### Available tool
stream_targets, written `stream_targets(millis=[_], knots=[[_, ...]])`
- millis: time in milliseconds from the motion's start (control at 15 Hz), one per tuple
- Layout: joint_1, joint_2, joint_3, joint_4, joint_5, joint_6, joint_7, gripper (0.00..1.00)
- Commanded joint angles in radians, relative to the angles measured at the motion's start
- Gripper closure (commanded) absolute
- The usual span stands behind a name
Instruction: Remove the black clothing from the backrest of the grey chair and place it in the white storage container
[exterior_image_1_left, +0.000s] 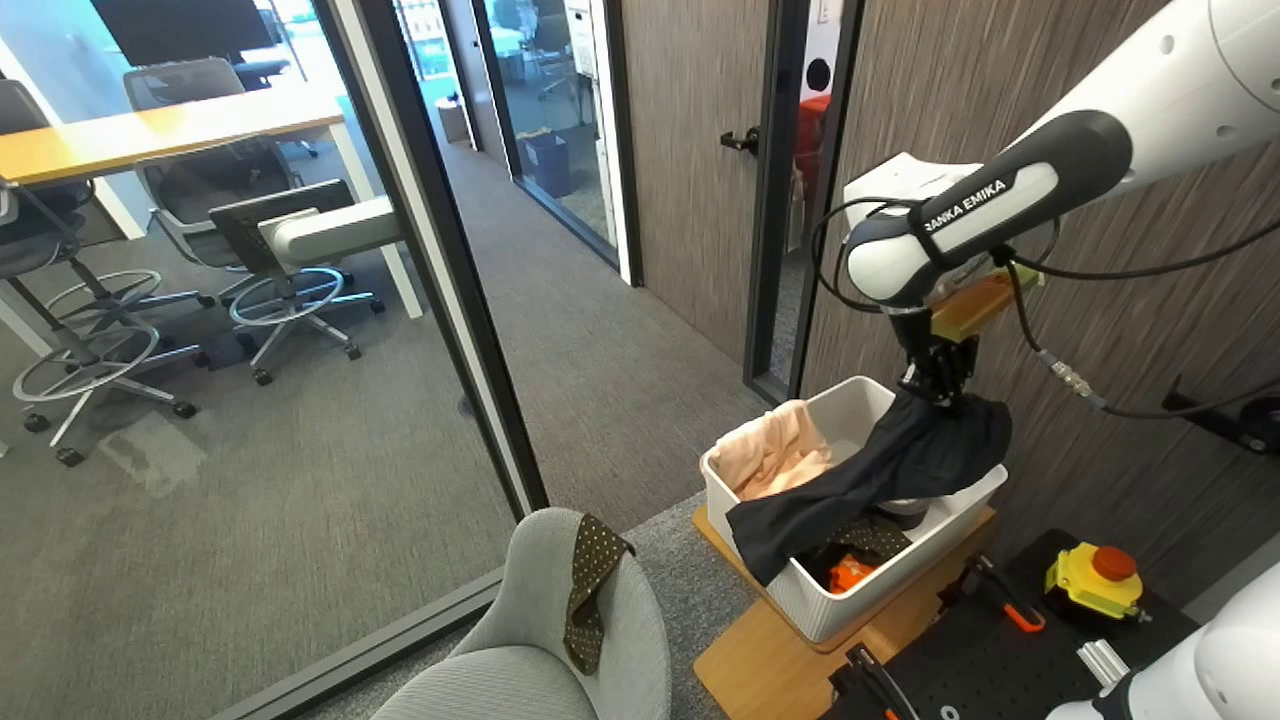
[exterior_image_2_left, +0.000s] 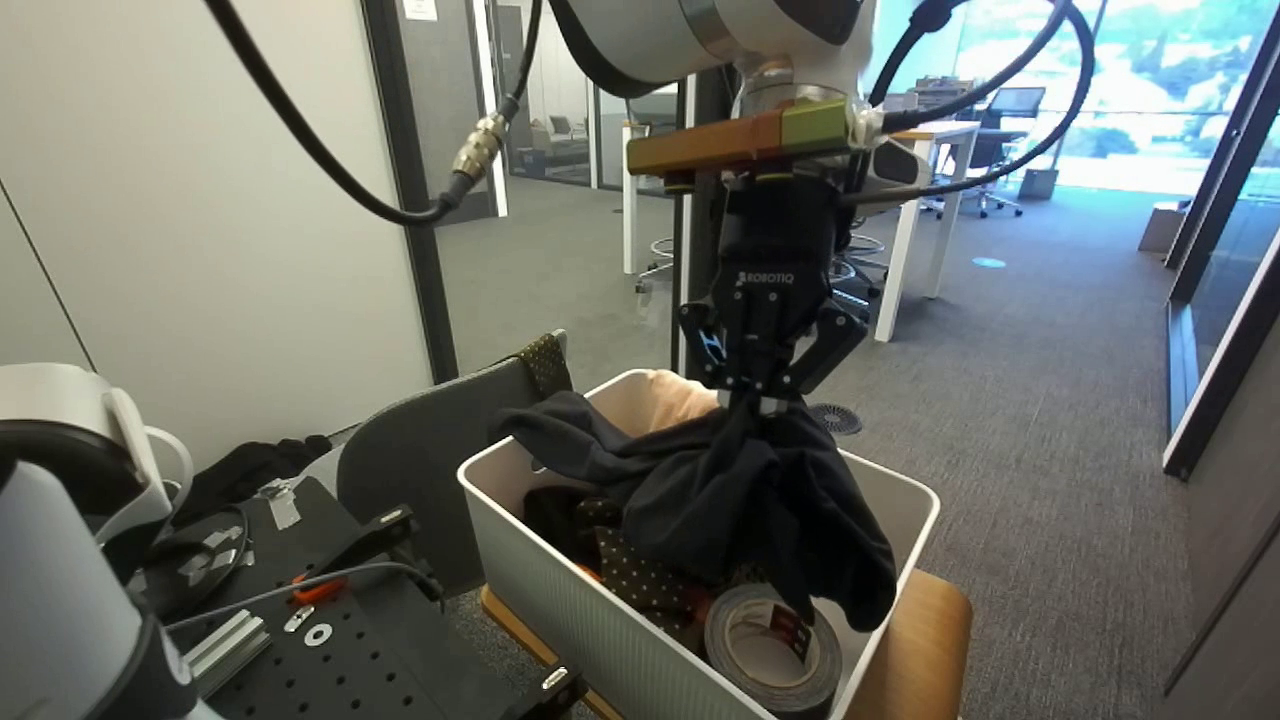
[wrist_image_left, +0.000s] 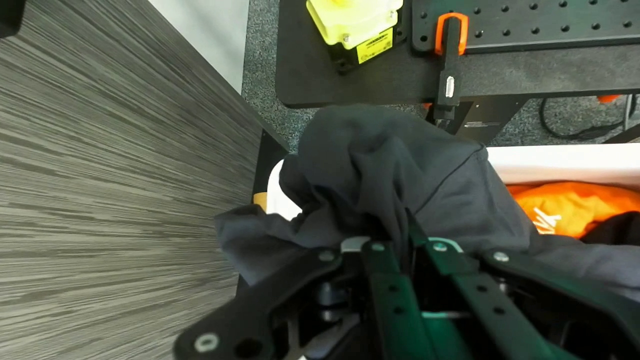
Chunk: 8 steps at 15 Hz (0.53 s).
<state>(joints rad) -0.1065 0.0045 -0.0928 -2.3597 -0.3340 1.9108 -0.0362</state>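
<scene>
- Hand (exterior_image_2_left: 750, 400): its grip is narrow and is pinching a bunched fold of the cloth (exterior_image_2_left: 720, 490), as both exterior views are showing.
- Cloth: it is hanging from the hand over the mouth of the bin (exterior_image_2_left: 560, 610), apart from the chair (exterior_image_1_left: 535, 575). By judgement, lowering and release are pending; how far the folds are dipping below the rim is unclear.
- Hazard A, trailing end: one end is reaching past the rim on the chair's side. Letting go here may be leaving it draped outside, its weight dragging the rest after it.
- Hazard B, bunched end: the opposite part is bulging close to the rim beside the panel (wrist_image_left: 125, 200); a release without shifting inward may be hooking it there.
- Hazard C, cling: soft fabric may be catching on the hand as it parts, and rising out with it.
- Hazard D, crowding: the contents are taking up room, so the heap may be standing above the rim.
- Bin: it is standing upright on a wooden counter (exterior_image_2_left: 925, 650), holding pink cloth (exterior_image_1_left: 775, 450) at one end, dotted cloth (exterior_image_2_left: 640, 580), an orange item (wrist_image_left: 575, 205) along one wall and tape (exterior_image_2_left: 770, 690); the cloth is hiding the remainder.
- Chair: its backrest is bearing a dotted strip (exterior_image_1_left: 592, 600), probably not the task's garment.
</scene>
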Motion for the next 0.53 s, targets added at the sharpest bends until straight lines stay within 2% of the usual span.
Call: stream_targets(millis=[0,333,400,467], knots=[[-0.005,0.034,-0.012,0.034,-0.006,0.031,0.028,0.91],[-0.008,0.059,-0.022,0.045,0.000,0.065,0.030,0.92],[-0.009,0.066,-0.023,0.050,0.005,0.065,0.034,0.65],[-0.009,0.069,-0.024,0.052,0.007,0.068,0.035,0.65]])
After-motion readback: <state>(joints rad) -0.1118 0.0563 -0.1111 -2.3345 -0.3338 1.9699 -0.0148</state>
